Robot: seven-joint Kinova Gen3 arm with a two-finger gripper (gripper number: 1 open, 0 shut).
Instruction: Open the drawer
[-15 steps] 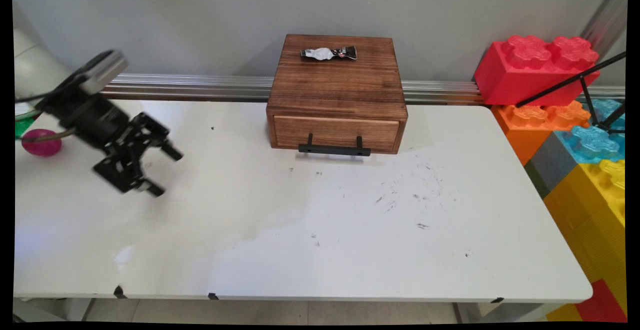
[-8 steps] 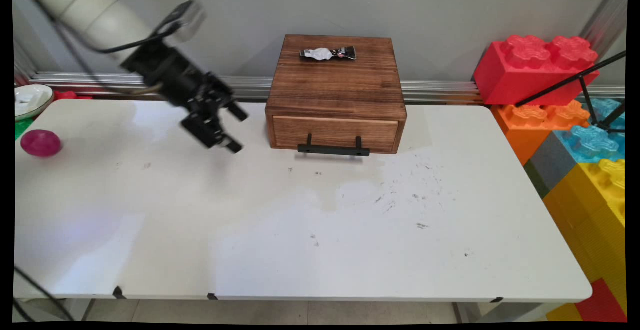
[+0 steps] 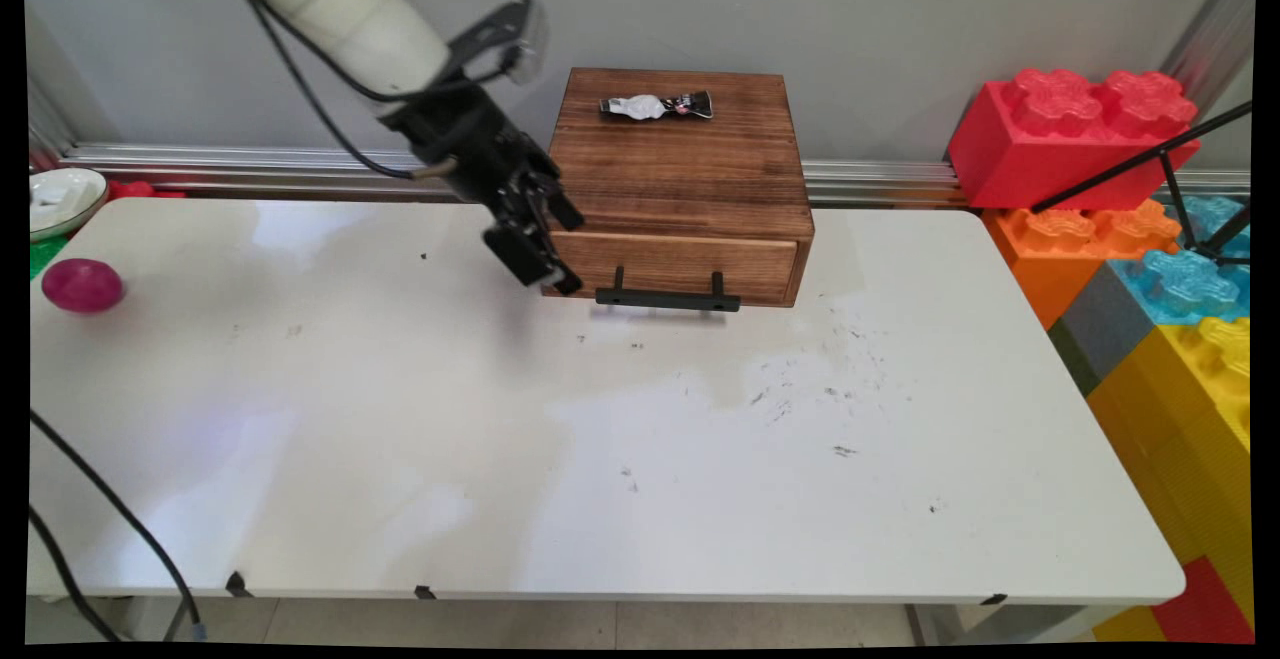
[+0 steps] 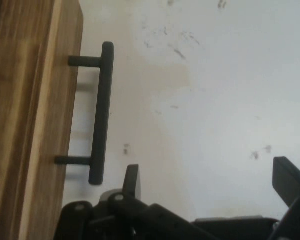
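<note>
Travel from the table's left side toward the right is what has changed: within 1 second the end effector (image 3: pixel 550 244) has been carried away from the pink ball (image 3: pixel 82 285) and brought up to the left front corner of the wooden drawer box (image 3: pixel 676 184). It is held above the table (image 3: pixel 600 459), tilted downward, with its 2 fingers spread apart and nothing between them; in the hand view the gap (image 4: pixel 205 192) frames only bare table. No contact with anything is seen.

Nearest to the end effector is the black handle (image 3: pixel 668 297) on the drawer front, just beside it on the side away from the arm; in the hand view that handle (image 4: pixel 101 112) lies off to one side of the finger gap, not inside it. The drawer appears closed. On top of the box, beyond the end effector, a small crumpled wrapper (image 3: pixel 657 106) is lying. Far to the left of it, a white dish (image 3: pixel 60 197) is seen at the table's edge. Far past the box, large toy bricks (image 3: pixel 1075 134) are stacked. Nothing stands between the end effector and the handle.
</note>
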